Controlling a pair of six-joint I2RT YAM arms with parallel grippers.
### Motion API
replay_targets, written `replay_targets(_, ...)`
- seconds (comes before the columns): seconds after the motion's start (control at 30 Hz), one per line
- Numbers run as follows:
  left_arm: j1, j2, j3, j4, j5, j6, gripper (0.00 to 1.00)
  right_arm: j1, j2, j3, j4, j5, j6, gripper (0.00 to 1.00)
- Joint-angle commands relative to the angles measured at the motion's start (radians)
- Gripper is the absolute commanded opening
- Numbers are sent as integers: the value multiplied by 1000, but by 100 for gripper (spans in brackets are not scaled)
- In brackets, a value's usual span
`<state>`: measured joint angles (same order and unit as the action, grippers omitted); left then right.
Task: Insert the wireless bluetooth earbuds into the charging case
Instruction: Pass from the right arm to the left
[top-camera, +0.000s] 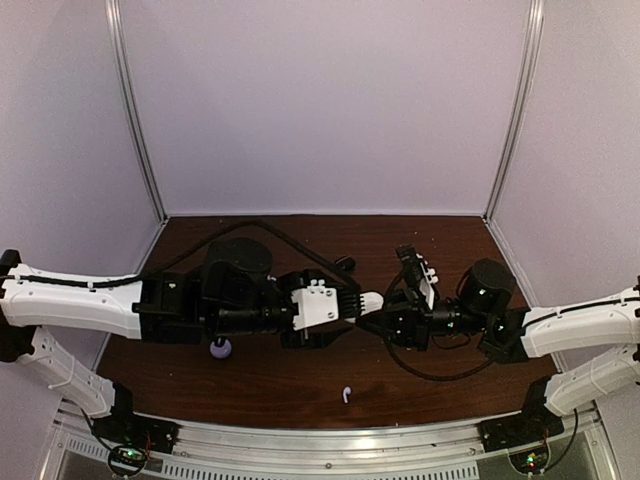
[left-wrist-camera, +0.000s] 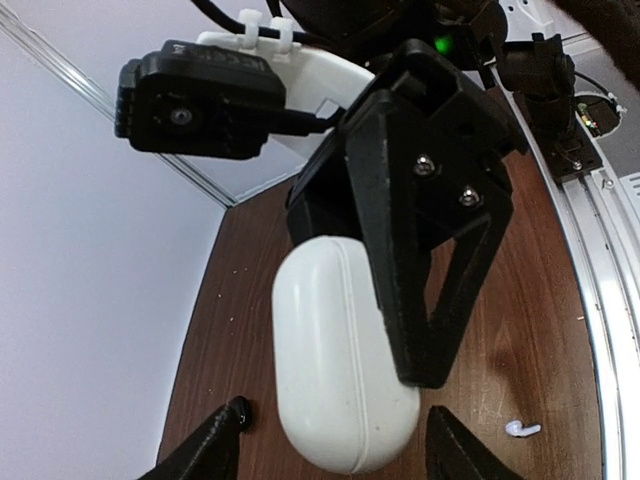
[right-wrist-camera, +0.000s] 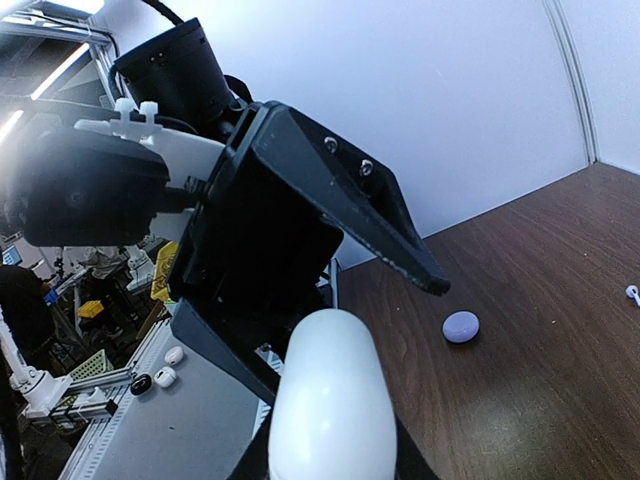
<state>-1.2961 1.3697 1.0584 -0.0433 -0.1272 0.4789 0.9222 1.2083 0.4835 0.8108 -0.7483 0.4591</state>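
Note:
A white charging case (top-camera: 372, 300) hangs above the middle of the brown table, lid closed along its seam. My right gripper (top-camera: 385, 312) is shut on it; one of its black fingers (left-wrist-camera: 420, 300) presses the case's (left-wrist-camera: 340, 370) side. My left gripper (left-wrist-camera: 340, 440) faces it from the other side, open. Its fingertips (left-wrist-camera: 215, 445) stand either side of the case's end without touching it. In the right wrist view the case (right-wrist-camera: 330, 400) fills the space between my right gripper's (right-wrist-camera: 330, 465) jaws. A white stemmed earbud (top-camera: 347, 393) lies on the table near the front edge.
A rounded lavender piece (top-camera: 220, 348) lies on the table under the left arm and also shows in the right wrist view (right-wrist-camera: 461, 326). Small white and black pieces (right-wrist-camera: 165, 377) sit on a grey surface beyond the table's edge. A black cable (top-camera: 430, 372) loops below the right gripper.

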Motion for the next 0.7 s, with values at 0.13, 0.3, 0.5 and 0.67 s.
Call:
replay_targets(0.13, -19, 34, 54, 89, 5, 58, 61, 0, 14, 12, 53, 17, 24, 0)
replay_targets(0.3, -29, 66, 72, 94, -11, 84, 60, 0, 21, 12, 57, 14, 29, 0)
replay_targets(0.5, -30, 85, 80, 93, -33, 105, 43, 0, 18, 8, 58, 16, 32, 0)
replay_targets(0.67, -30, 90, 72, 105, -45, 90, 26, -10, 0, -2, 60, 27, 34, 13)
